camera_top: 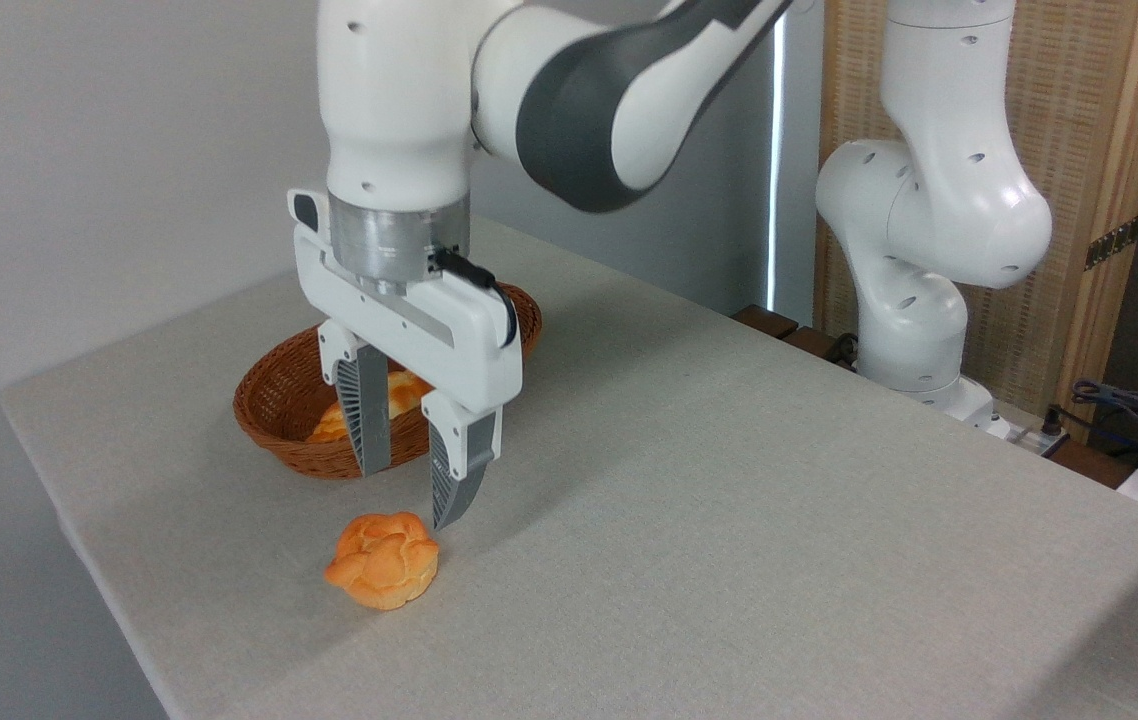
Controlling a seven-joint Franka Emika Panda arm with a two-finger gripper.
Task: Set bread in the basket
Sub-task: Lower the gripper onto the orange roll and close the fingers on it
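My end effector (411,492) hangs wide and empty just above the bread (384,560) on the desk (729,520) near the basket (279,410); it looks light, soft, squashable, best pinched gently across its lumpy sides.

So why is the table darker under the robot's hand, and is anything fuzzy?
Camera view: soft shadows fall on the table beneath the gripper and beside the bun; the basket and bun look sharp, no glare; only the cables at the right edge look slightly soft.
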